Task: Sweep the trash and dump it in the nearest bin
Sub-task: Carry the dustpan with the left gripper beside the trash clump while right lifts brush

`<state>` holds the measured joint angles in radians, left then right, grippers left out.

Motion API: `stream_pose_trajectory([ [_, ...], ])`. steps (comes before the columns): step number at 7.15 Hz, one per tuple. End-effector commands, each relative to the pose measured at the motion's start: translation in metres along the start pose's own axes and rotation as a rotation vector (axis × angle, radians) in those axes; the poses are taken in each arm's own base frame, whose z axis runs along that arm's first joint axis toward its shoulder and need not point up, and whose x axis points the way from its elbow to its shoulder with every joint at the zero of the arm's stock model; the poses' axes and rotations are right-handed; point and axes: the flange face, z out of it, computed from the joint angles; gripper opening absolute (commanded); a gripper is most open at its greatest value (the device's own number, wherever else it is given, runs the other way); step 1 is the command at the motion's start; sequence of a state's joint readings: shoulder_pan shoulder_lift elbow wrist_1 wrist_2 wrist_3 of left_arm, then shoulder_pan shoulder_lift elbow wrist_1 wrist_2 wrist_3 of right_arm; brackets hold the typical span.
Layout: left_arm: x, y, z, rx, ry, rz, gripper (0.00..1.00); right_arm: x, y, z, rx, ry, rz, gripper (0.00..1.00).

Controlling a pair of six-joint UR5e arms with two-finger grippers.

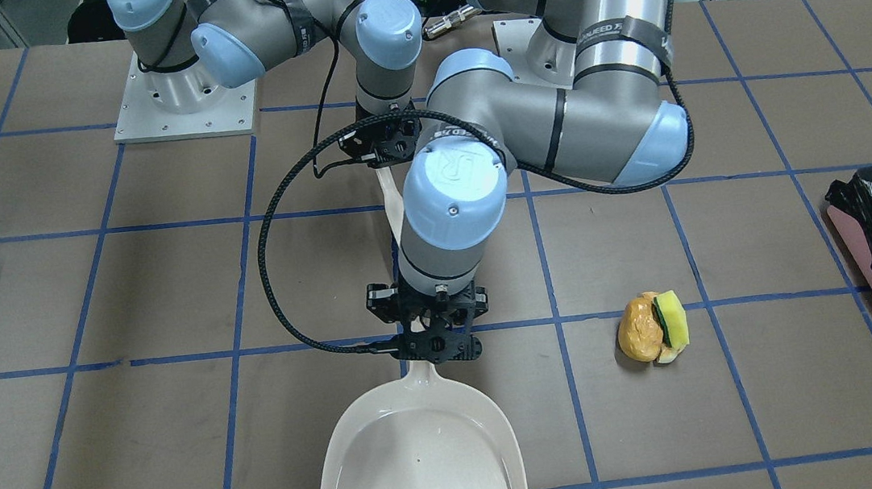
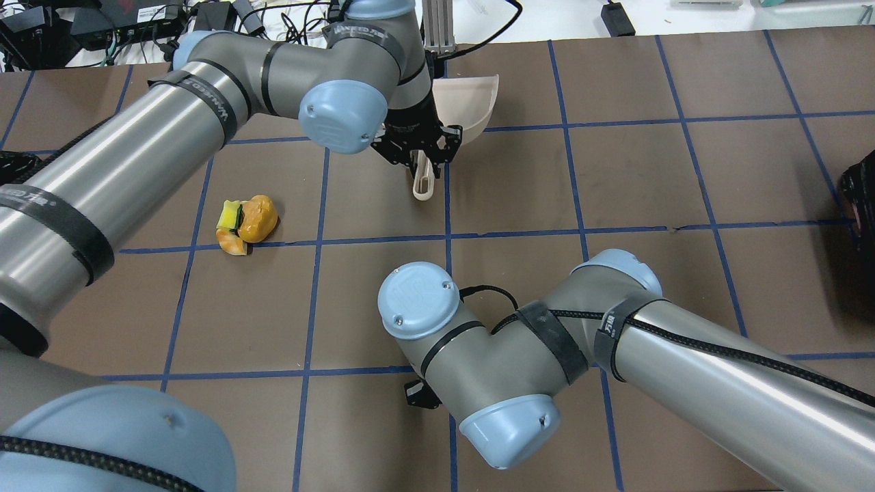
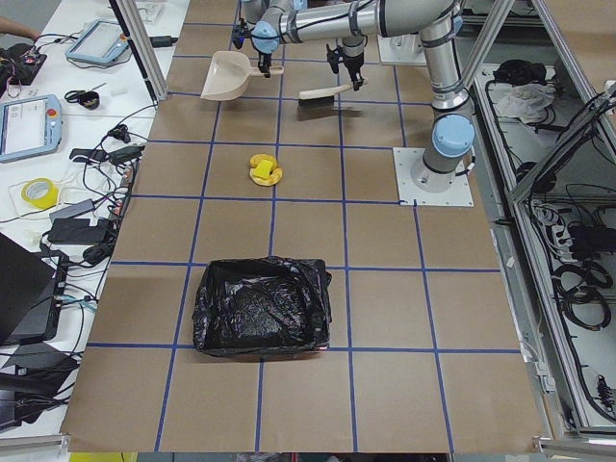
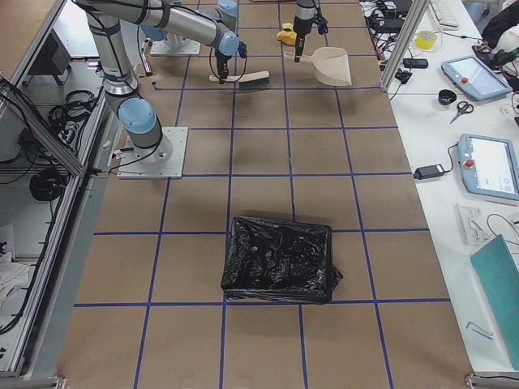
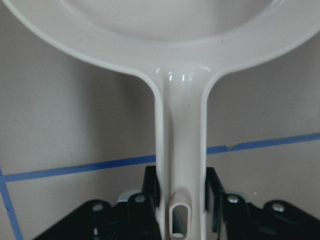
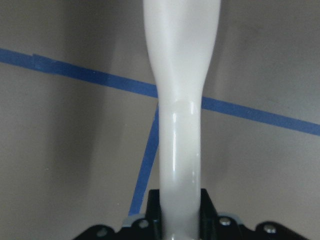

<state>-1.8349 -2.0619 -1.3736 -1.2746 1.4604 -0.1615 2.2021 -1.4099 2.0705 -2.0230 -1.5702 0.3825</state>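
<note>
Gripping the handle of the white dustpan (image 1: 418, 457), the left gripper (image 1: 435, 348) has its fingers drawn narrow around it; the pan's open mouth points away from the robot. The right gripper (image 6: 179, 202) clamps the white handle of the brush (image 3: 320, 93) in the same way. The trash (image 1: 651, 327) lies on the table (image 1: 127, 309), on the robot's left of the dustpan and well apart from it, between the pan and the bin (image 3: 260, 306).
</note>
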Motion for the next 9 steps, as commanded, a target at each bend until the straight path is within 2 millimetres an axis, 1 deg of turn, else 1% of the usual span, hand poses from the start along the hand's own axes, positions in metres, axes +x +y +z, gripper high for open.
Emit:
stream_pose_trajectory([
  [1,-0.08,-0.017,-0.047,0.038,0.001,0.069,0.0,0.002,-0.009,-0.011,0.022,0.015,0.016,0.0],
  [2,-0.15,-0.021,-0.072,0.026,0.0,0.075,0.0,0.003,-0.02,-0.023,0.043,0.003,0.032,0.0],
  [3,-0.208,-0.015,-0.088,-0.003,0.006,0.122,0.0,0.013,-0.032,-0.034,0.011,0.008,0.061,0.0],
  [4,-0.269,-0.006,-0.102,-0.023,0.013,0.139,0.0,0.017,-0.049,-0.043,-0.021,0.016,0.078,0.0],
  [5,-0.332,0.009,-0.116,-0.057,-0.039,0.23,0.0,0.011,-0.067,-0.046,-0.028,0.019,0.086,0.0],
  [6,-0.389,0.027,-0.118,-0.106,-0.067,0.365,0.0,0.004,-0.089,-0.049,-0.018,0.015,0.089,0.0],
  [7,-0.429,0.042,-0.125,-0.141,-0.093,0.484,0.0,-0.004,-0.111,-0.051,-0.015,0.015,0.088,0.0],
  [8,-0.461,0.054,-0.127,-0.212,-0.131,0.633,0.0,-0.008,-0.132,-0.063,-0.024,0.016,0.089,0.0],
  [9,-0.499,0.072,-0.126,-0.229,-0.121,0.699,0.0,-0.013,-0.15,-0.083,-0.029,0.02,0.092,0.0],
])
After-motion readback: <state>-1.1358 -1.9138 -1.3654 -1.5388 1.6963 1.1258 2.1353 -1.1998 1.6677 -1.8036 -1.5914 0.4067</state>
